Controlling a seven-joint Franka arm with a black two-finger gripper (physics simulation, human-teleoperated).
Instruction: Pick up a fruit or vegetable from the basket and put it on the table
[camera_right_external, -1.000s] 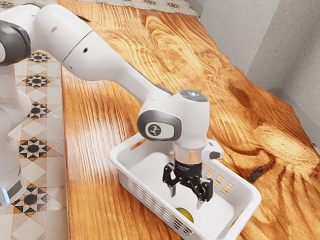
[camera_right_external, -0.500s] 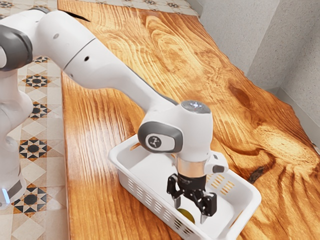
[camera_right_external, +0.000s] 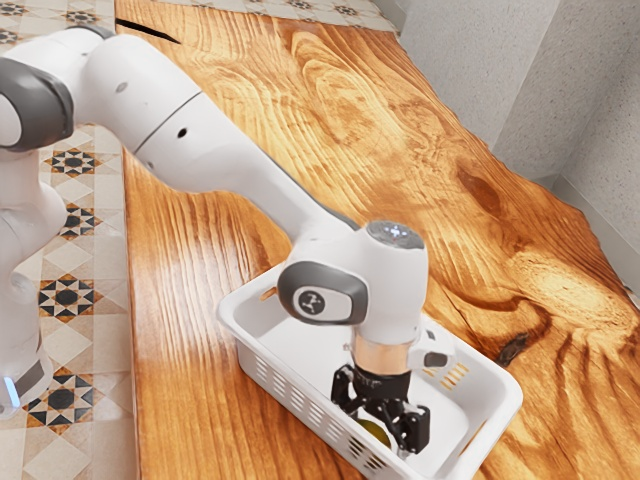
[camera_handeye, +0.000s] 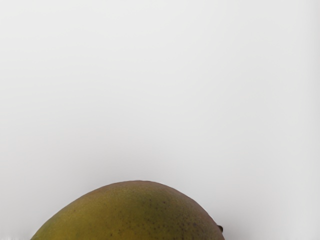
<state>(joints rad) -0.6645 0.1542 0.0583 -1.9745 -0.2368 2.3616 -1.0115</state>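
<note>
Gripper (camera_right_external: 382, 434) low inside the white basket (camera_right_external: 226, 312), pointing down, fingers spread wide. Mango-like fruit (camera_right_external: 374, 432) between them, down in the basket next to the perforated long wall at the exterior view's lower edge. Contact with either finger: cannot tell. Skin yellow-green, browner toward one flank, dark speckles.

Orientation: in the exterior view the exposed part of the fruit slants from upper left to lower right, roughly parallel to that long wall. Wall and gripper hide the rest, so true long axis uncertain. Wrist view gives a broad, smooth, rounded back, with a small dark nub (camera_handeye: 220, 228) at the browner flank, possibly the stem; which way it points in the exterior view, cannot tell. Basket on wood-grain table (camera_right_external: 190, 290).
</note>
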